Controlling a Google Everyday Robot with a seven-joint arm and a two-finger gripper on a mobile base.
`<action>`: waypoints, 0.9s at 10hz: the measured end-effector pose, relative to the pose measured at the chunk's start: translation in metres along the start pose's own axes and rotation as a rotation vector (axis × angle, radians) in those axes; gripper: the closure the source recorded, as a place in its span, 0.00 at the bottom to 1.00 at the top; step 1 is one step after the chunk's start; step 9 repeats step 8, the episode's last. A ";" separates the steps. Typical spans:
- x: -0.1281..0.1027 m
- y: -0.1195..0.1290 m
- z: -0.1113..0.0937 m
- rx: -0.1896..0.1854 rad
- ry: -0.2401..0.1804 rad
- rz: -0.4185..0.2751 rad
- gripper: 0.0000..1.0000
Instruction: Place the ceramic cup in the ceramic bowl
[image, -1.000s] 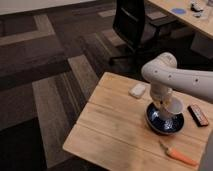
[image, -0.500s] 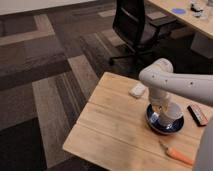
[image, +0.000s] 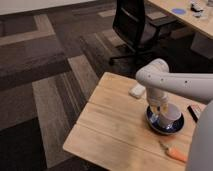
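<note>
Light: even and soft indoors; the source itself cannot be seen.
Counter (image: 120, 125): brightly lit pale wood.
Carpet (image: 45, 75): dim and dark, darkest at lower left.
Gripper (image: 159, 111): low over the bowl (image: 165, 124), beside the cup (image: 170, 114).
Arm (image: 175, 85): bright white, slightly washed out.
Focus: soft all over, outlines smeared.

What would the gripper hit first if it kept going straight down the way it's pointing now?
The gripper points down over the ceramic bowl, beside the ceramic cup. It would likely meet the bowl's inside first, though depth is unclear and it may touch the cup.
</note>
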 end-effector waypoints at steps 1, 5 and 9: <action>0.001 -0.004 -0.004 -0.005 -0.001 0.005 0.20; 0.010 0.014 -0.053 -0.052 0.018 -0.037 0.20; 0.013 0.028 -0.069 -0.065 0.019 -0.080 0.20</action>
